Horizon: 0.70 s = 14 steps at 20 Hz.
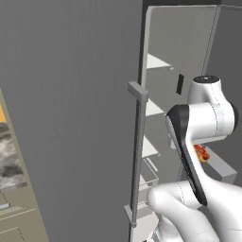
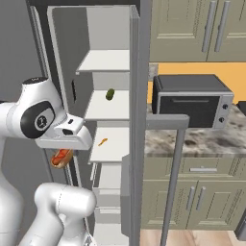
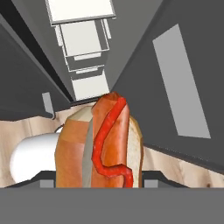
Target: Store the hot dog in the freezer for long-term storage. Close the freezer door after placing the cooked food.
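The hot dog [image 3: 105,144], an orange-red sausage in a tan bun, sits between my fingers with my gripper [image 3: 99,181] shut on it. From the right base view the hot dog [image 2: 61,157] hangs below the gripper [image 2: 62,154], just left of the open freezer [image 2: 113,29] and level with its lower white shelves. In the left base view the hot dog [image 1: 202,152] peeks out behind my forearm. The dark grey freezer door [image 1: 230,52] stands swung open beside the arm, with a bin on its inner side.
A wide plain grey door [image 1: 71,118] with a long bar handle [image 2: 172,192] flanks the freezer. A green item [image 2: 110,94] and a small orange item [image 2: 103,141] lie on its shelves. A toaster oven [image 2: 190,103] sits on the marble counter [image 2: 206,139].
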Available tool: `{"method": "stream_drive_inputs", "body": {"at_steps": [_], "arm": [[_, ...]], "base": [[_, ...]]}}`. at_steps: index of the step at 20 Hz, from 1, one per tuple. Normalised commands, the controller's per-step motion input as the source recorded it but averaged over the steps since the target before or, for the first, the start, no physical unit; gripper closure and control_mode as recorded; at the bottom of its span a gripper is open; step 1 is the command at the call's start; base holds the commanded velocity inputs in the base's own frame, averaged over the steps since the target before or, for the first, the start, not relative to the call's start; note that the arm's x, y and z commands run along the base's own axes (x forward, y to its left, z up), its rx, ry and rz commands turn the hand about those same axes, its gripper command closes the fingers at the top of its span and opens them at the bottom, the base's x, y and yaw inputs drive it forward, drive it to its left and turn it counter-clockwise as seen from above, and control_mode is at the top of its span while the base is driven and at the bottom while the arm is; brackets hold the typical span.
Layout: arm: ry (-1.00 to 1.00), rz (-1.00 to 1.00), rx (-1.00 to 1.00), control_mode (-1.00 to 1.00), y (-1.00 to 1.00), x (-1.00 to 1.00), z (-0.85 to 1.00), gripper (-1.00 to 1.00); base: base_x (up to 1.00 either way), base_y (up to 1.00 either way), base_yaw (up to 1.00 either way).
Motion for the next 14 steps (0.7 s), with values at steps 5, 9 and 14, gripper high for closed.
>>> {"method": "stream_drive_inputs", "body": {"at_steps": [5, 9, 14], "arm": [[0.0, 0.0, 0.0, 1.0, 0.0, 0.0, 0.0, 1.0], [-0.15, 0.11, 0.0, -1.0, -0.16, 0.47, -0.06, 1.0], [-0.12, 0.04, 0.02, -1.0, -0.07, 0.19, -0.04, 1.0]], "base": [[0.29, -0.01, 0.02], [0.0, 0.0, 0.0], [0.0, 0.0, 0.0]]}}
